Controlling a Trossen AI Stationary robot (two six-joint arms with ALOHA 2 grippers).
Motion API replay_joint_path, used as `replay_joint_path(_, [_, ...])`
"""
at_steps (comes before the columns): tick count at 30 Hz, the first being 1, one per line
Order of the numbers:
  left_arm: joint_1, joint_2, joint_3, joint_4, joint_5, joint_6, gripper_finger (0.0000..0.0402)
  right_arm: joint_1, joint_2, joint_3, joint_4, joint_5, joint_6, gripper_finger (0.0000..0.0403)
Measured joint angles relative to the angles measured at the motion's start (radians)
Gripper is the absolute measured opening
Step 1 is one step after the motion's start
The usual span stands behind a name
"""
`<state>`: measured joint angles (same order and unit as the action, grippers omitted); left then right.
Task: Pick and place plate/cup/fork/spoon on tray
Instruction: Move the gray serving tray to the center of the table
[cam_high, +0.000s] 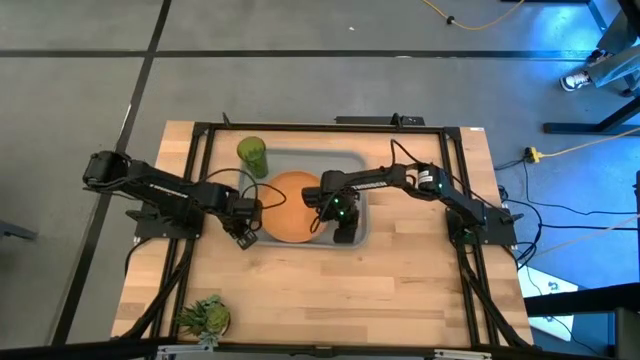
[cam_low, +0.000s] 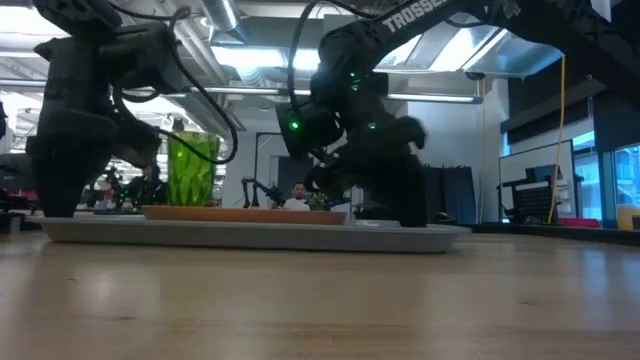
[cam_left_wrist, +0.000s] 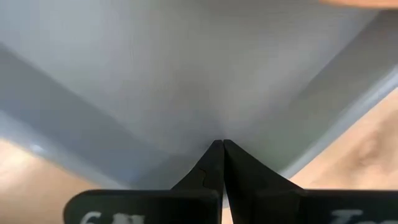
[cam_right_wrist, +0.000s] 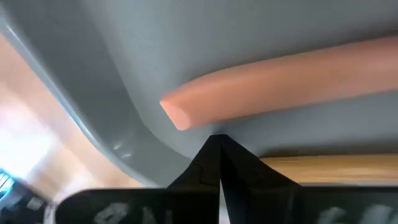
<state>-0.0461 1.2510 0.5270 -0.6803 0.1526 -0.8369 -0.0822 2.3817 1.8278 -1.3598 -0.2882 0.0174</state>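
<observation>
Fingers of both grippers are pressed fully together, nothing between them. Right gripper (cam_high: 345, 232) is low over the tray's (cam_high: 355, 160) near-right corner, tips just beside the rounded end of a tan-orange utensil handle (cam_right_wrist: 280, 81) lying flat on the tray floor; can't tell if it's the fork or the spoon, the head is out of view. Tips look close to the handle, contact not certain. Left gripper (cam_high: 243, 232) is at the tray's near-left edge, its tips (cam_left_wrist: 219, 163) over bare grey tray, holding nothing.

Orange plate (cam_high: 290, 205) sits on the tray between the two grippers. Green cup (cam_high: 252, 153) stands upright at the tray's far-left corner. Second utensil's yellow-tan handle is visible beside the first in the right wrist view. Spiky green plant (cam_high: 205, 316) sits on the counter (cam_high: 400, 290) near the front-left, well apart.

Risks: right tips this near the handle could nudge or drag it as the arm lifts away, skewing it against the rim or plate. Both arms crowd the plate, so a sideways move could shove it or knock wrists together.
</observation>
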Motion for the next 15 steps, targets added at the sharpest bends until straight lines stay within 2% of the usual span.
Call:
replay_joint_path(6, [-0.074, 0.037, 0.001, 0.069, -0.011, -0.052, 0.0000, 0.027, -0.049, -0.116, 0.033, -0.025, 0.007, 0.0004])
replay_joint_path(15, [-0.115, 0.095, 0.002, 0.181, 0.038, -0.097, 0.0000, 0.035, -0.229, -0.363, 0.196, -0.050, 0.090, 0.0004])
